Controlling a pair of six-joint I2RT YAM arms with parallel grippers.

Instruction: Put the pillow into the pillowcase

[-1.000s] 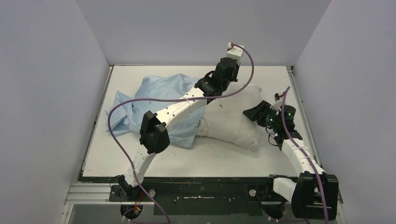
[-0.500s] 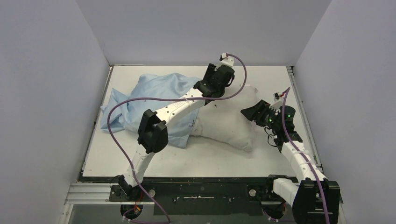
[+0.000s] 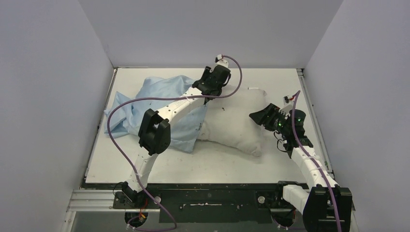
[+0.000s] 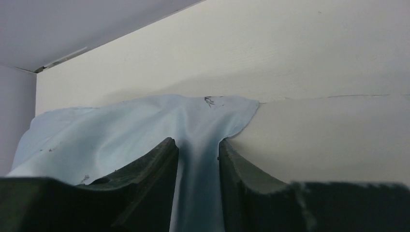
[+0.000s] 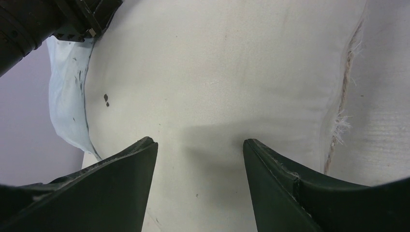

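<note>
1. Blue pillowcase lies by the far left corner of the bench; your left gripper is closing on its edge.
2. White pillow lies mid-bench, toward the right edge, its left end under the blue cloth.
3. Your right gripper hangs spread wide over it, holding nothing.
4. Pull too hard and the thin cloth could slip from your fingers.

A robotics lab, by the look of it: a bare test booth with plain grey walls closing in a white surface. The left arm and right arm are bolted along a metal rail, with purple cables looping loose.
</note>
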